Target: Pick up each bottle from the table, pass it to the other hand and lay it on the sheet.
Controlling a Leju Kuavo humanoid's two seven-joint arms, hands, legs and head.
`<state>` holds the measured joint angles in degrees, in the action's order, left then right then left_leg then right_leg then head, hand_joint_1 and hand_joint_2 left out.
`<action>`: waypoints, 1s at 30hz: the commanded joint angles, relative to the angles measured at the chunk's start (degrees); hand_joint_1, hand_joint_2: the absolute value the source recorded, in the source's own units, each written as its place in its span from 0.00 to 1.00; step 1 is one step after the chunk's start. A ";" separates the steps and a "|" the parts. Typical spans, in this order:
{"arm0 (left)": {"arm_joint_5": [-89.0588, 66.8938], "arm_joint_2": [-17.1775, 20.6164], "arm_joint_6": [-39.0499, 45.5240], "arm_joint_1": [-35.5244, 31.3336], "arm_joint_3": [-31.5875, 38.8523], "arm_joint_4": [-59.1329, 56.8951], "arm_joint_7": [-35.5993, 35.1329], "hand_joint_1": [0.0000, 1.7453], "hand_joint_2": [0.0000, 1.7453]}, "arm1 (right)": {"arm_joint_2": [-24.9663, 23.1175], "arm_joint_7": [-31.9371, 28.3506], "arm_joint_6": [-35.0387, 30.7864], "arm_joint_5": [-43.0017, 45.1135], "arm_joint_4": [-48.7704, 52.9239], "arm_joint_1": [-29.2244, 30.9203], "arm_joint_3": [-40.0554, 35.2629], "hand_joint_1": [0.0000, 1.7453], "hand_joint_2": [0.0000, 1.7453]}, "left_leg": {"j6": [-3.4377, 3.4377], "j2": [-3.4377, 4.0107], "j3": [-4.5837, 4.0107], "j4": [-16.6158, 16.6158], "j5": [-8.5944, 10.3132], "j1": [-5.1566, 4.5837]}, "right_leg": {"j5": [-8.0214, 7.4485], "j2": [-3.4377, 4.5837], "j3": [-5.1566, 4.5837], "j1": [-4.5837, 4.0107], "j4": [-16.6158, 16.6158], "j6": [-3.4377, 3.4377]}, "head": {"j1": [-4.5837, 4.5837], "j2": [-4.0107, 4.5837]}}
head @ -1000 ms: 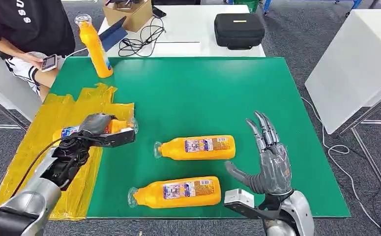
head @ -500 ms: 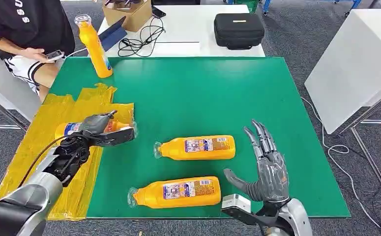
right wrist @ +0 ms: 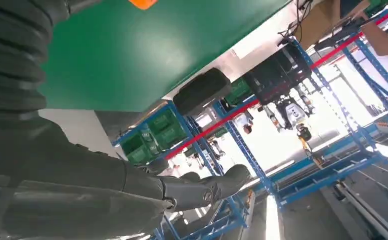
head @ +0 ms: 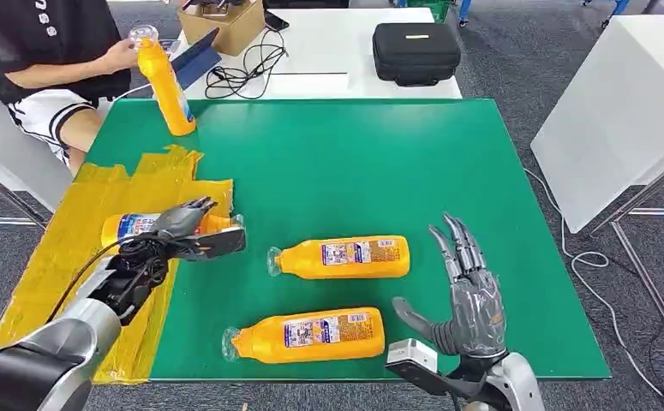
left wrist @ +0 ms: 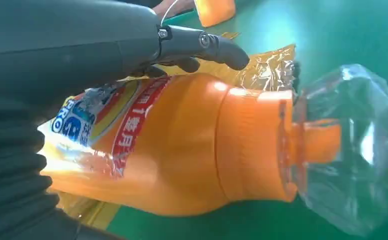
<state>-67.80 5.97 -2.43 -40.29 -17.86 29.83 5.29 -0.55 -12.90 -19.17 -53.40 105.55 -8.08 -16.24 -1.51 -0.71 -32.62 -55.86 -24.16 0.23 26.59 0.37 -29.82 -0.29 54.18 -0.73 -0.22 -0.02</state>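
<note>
One bottle [head: 144, 226] crosses the sheet [head: 71, 248] edge, being released by left robot hand [head: 181, 224].

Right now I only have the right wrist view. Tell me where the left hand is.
Observer: The left hand lies over the neck of a bottle lying on the yellow sheet. It is letting go of it.
Operator: Count what is left on the green table.
Observer: Two lie flat on the green table, the nearer bottle and the farther bottle.
Operator: Report anything else.
Observer: A standing bottle is at the far left corner, with a person's hand at its cap.
</note>
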 commanded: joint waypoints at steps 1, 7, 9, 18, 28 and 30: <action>0.19 -0.20 0.12 -1.67 -2.25 -1.74 0.06 0.00 1.00 | -0.23 -0.29 -0.08 0.75 -2.19 0.76 1.39 0.00 1.00 | 0.04 0.03 0.16 0.02 -0.06 0.03 | 0.04 -0.04 0.18 -0.03 -0.06 -0.05 | 0.00 0.00; 0.88 -0.05 -0.12 -3.36 -2.16 0.87 0.48 0.00 1.00 | 0.04 0.05 -0.17 1.09 -2.30 0.71 1.71 0.00 1.00 | 0.03 -0.02 0.07 -0.02 -0.05 0.04 | 0.04 -0.08 0.12 -0.04 -0.03 -0.05 | 0.00 0.00; 1.52 0.05 -0.63 -3.85 -2.18 1.80 1.10 0.00 1.00 | 0.00 0.17 -0.13 1.16 -1.87 0.47 1.90 0.00 1.00 | 0.05 -0.05 0.11 -0.07 -0.10 0.07 | 0.09 -0.13 0.19 -0.07 -0.02 -0.06 | 0.00 0.00; 3.08 0.40 -1.00 -4.00 -2.24 4.65 2.01 0.00 1.00 | 0.04 0.52 -0.09 0.69 -0.78 -0.57 2.34 0.00 1.00 | 0.06 0.02 0.16 -0.07 -0.12 0.07 | 0.09 -0.07 0.21 -0.06 -0.01 -0.06 | 0.00 0.00; 10.32 0.42 0.05 -1.83 -0.83 15.52 5.66 0.00 1.00 | 2.44 9.65 -0.75 -17.86 -4.41 4.33 5.36 0.00 1.00 | 0.03 0.05 0.10 -0.06 -0.08 0.05 | 0.04 -0.02 0.15 -0.05 -0.02 -0.08 | 0.00 0.00; 10.23 0.30 2.67 1.41 -1.33 20.93 5.46 0.00 1.00 | 3.03 9.38 -0.68 -17.39 -7.29 6.64 6.40 0.00 1.00 | 0.02 0.17 0.21 -0.01 -0.10 0.04 | 0.01 0.09 0.24 -0.04 -0.09 -0.10 | -0.02 0.00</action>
<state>-61.57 6.47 -2.84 -41.98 -18.49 40.09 8.04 -0.48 -4.15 -23.82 -73.49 105.44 -8.28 -13.90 -1.51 -0.72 -32.62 -55.87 -24.16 0.23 26.58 0.37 -29.80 -0.29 54.19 -0.74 -0.24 -0.02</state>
